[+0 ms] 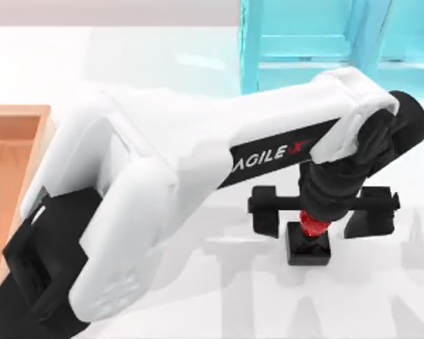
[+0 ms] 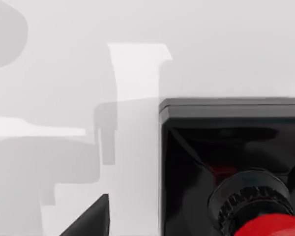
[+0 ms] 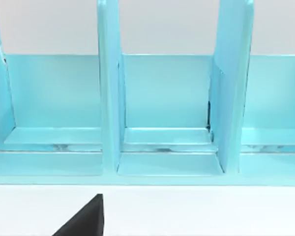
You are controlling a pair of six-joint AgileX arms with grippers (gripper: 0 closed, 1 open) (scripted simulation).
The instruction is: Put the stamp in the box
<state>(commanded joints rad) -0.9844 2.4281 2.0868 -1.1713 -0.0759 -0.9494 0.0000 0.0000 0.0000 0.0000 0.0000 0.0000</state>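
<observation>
The stamp [image 1: 309,244], a small black cube with a red knob, stands on the white table right of centre. My left arm reaches across from the lower left, and my left gripper [image 1: 316,220] hangs directly over the stamp, open, with one black finger on each side of the knob and not touching it. The left wrist view shows the stamp [image 2: 226,157] close up, its red knob [image 2: 270,227] at the picture's edge. The box [image 1: 3,191], with an orange-brown floor and pale walls, lies at the table's far left. My right gripper [image 3: 83,221] shows as a dark corner facing a shelf.
A translucent light-blue shelf [image 1: 325,42] with upright dividers stands at the back right, behind the stamp; the shelf's compartments [image 3: 162,98] look bare. My left arm's white body covers the middle of the table between box and stamp.
</observation>
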